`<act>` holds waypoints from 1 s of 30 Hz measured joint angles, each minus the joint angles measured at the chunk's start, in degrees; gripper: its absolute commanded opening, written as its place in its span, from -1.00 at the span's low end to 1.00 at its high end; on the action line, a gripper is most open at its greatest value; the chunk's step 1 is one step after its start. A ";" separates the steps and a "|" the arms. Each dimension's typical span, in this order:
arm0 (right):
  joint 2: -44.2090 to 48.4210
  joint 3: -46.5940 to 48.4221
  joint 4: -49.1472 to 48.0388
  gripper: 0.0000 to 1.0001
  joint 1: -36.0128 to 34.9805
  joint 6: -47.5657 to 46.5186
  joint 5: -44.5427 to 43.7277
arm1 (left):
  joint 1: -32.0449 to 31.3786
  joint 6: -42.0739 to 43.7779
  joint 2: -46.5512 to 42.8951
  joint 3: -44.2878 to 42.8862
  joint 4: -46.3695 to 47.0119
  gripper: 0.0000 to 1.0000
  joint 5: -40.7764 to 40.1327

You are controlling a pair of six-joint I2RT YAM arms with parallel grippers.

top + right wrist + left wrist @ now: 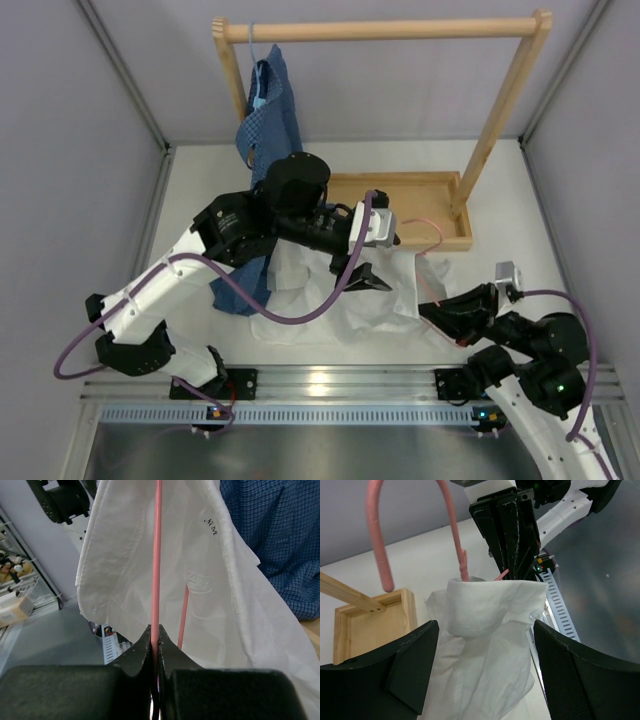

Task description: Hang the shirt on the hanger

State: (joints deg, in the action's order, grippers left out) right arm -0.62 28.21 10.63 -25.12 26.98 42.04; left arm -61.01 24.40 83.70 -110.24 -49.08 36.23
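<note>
Now | right jaws clamp hanger [156, 555] | left jaws spread, shirt [485, 645] collar between | wooden tray [400, 178] beside

The left arm [150, 290] and right arm [540, 385] pair white link shells with black, rounded joint housings. A purple cable [295, 319] loops along the left; another cable [590, 345] runs down the right, beside 1 small green light [560, 388]. The left gripper [485, 625] has 2 broad black fingers [580, 675] with finely dotted faces. Each wrist bears a grey camera block [380, 226].

A blue checked shirt [270, 100] hangs from a wooden rack [385, 29] with a tray base [425, 205].
</note>
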 measured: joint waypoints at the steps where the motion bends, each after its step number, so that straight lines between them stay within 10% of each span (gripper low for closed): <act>1: 0.00 0.09 -0.37 -1.00 0.00 0.04 1.16 | 0.02 -0.02 0.13 0.00 -0.33 0.57 0.52; 7: 0.00 0.09 -1.25 -1.00 0.00 0.09 5.44 | 0.13 -0.66 2.36 -0.74 -1.20 0.23 5.03; 11: 0.00 0.11 -1.51 -1.00 0.00 0.09 7.37 | 0.13 -1.49 4.42 -1.22 -1.55 -0.44 8.35; 30: 0.02 0.85 -2.73 -1.00 0.00 0.24 12.35 | 0.13 -3.85 5.70 -2.16 -1.11 -0.47 17.97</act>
State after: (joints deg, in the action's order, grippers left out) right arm -0.60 29.06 7.90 -25.12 27.22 54.39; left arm -60.88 20.56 89.41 -112.40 -50.19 54.19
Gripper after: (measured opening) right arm 0.006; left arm 0.302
